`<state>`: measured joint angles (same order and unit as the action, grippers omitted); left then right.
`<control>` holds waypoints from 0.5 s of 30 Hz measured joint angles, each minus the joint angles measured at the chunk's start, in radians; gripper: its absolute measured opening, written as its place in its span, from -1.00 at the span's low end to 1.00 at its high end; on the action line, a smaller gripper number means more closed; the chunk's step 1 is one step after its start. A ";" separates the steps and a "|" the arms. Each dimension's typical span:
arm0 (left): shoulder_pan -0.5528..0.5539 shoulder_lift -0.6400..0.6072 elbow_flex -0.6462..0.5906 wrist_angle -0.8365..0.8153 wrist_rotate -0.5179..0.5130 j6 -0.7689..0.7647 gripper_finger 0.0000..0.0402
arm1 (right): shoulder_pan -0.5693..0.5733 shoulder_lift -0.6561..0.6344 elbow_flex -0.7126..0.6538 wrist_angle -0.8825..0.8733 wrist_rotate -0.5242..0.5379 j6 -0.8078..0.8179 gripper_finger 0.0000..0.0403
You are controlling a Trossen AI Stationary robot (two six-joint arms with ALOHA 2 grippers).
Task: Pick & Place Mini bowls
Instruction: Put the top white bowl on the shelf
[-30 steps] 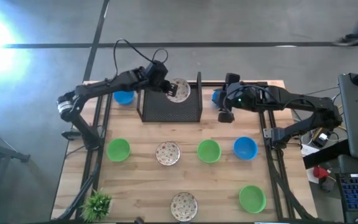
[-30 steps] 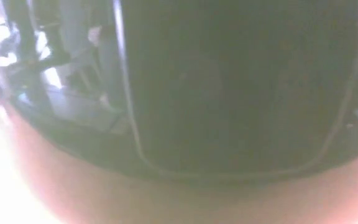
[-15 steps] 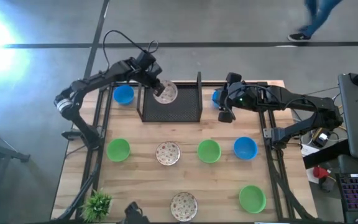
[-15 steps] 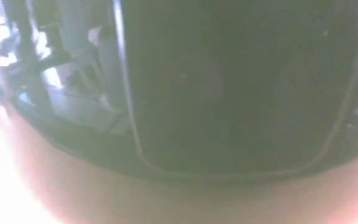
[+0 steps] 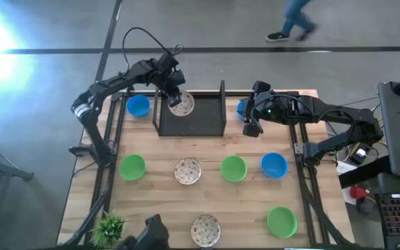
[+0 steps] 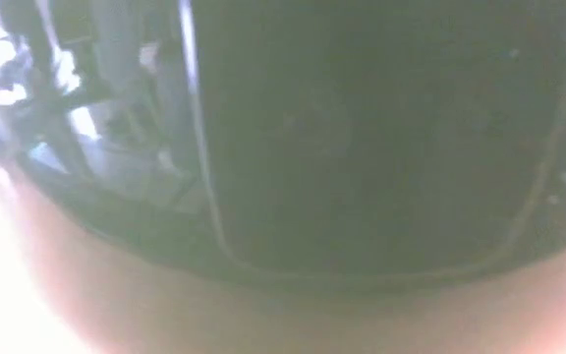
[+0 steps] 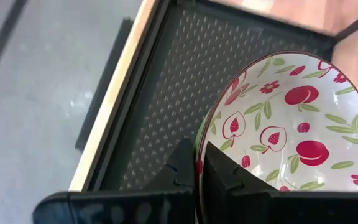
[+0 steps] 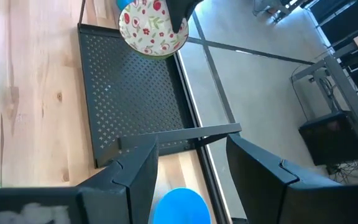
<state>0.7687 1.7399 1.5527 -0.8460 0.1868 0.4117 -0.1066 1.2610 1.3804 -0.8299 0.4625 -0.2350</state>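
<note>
High view: my left end effector [image 5: 175, 98] pinches the speckled bowl [image 5: 182, 105].
Change: bowl moved over the tray's [image 5: 207, 121] left end; I drop next.
Right end effector [image 5: 252, 126]: wide, waiting.

patterned mini bowl [image 5: 181, 105] tilted, held over tray | eight mini bowls [image 5: 233, 169] on table

no readable text, labels, brands, numbers or signs in any view, only fruit and leaf patterns on bowls

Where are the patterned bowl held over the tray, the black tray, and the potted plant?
patterned bowl [image 7: 291, 124], left wrist view, on its inner face.
black tray [image 5: 203, 123], high view, on its bare mesh floor.
potted plant [image 5: 108, 226], high view, on its spiky leaves.
</note>
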 joint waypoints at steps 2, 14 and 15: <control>0.012 0.033 0.023 -0.038 -0.005 0.012 -0.98 | 0.000 0.000 0.000 0.000 0.000 0.000 -0.08; 0.036 0.164 0.052 -0.055 -0.098 0.144 -0.98 | 0.000 0.000 0.000 0.002 0.000 0.000 -0.08; 0.041 0.169 0.052 -0.053 -0.106 0.147 -0.98 | 0.000 0.000 0.000 0.003 0.000 0.000 -0.08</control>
<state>0.8094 1.9091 1.6047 -0.8989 0.0807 0.5591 -0.1070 1.2613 1.3804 -0.8272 0.4629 -0.2352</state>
